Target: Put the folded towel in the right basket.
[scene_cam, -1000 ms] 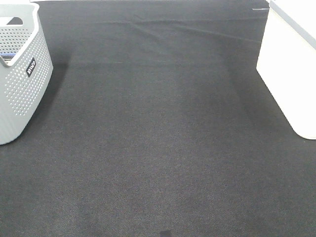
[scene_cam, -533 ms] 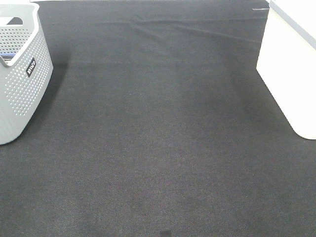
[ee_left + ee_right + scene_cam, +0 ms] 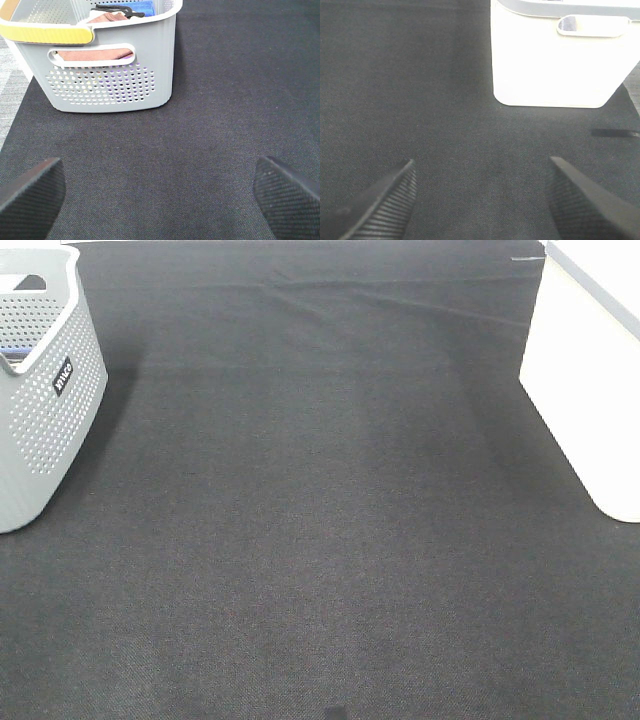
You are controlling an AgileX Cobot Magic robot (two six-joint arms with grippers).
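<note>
The right basket is white and stands at the right edge of the dark cloth; the right wrist view shows its wall and handle slot. A grey perforated basket stands at the left. In the left wrist view this basket holds a folded pinkish-brown towel, seen through the handle hole, and a blue cloth. My left gripper is open and empty, short of the grey basket. My right gripper is open and empty, short of the white basket. Neither gripper shows in the exterior view.
A dark cloth covers the table, with a crease at the back. The grey basket has a yellow handle and a black item inside. A dark strip lies beside the white basket.
</note>
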